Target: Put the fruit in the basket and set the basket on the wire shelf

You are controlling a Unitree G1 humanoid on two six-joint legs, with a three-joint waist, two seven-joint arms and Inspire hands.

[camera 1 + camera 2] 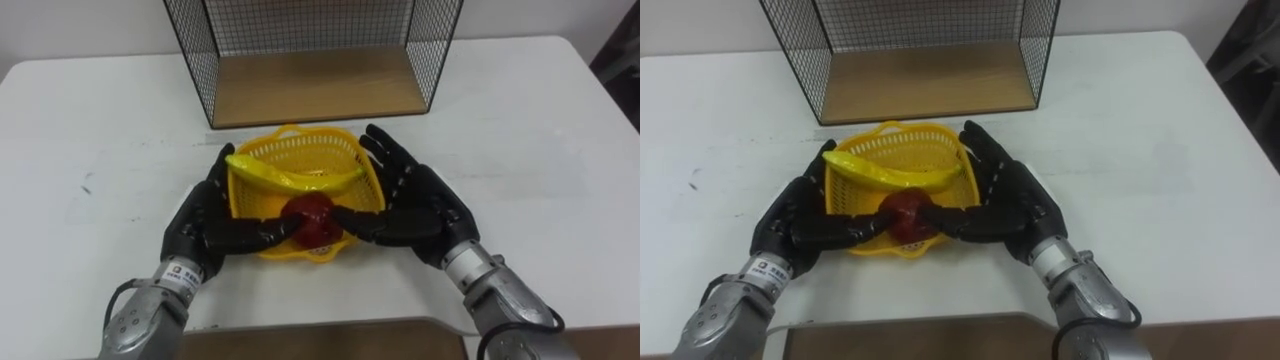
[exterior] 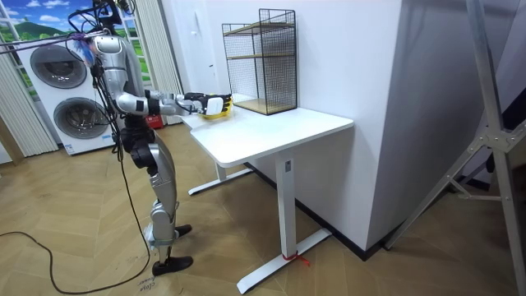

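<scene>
1. Left eye view, looking down: found a yellow basket [image 1: 262,160] on the white bench [image 1: 520,120], just in front of the wire shelf [image 1: 310,85] and apart from it.
2. Saw a banana [image 1: 290,178] lying across the basket from one side to the other, and a red apple [image 1: 312,212] in the basket at its near side, just below the banana.
3. Found the left hand [image 1: 200,228] laid flat against the basket's left side, fingers straight and pointing away from the robot, thumb stretched along the near wall toward the apple.
4. Found the right hand [image 1: 425,205] mirrored on the right side, likewise open, fingers straight along the wall, thumb reaching in from the other way; pressed the basket between the two palms, curled round nothing.
5. Could not tell whether the basket rested on the bench or hung just above it.
6. Room view: caught the robot standing upright at the bench's end on the room view's left, both arms held forward to the basket, with the wire shelf further along the bench and two stacked washing machines [image 2: 62,90] behind the robot.
</scene>
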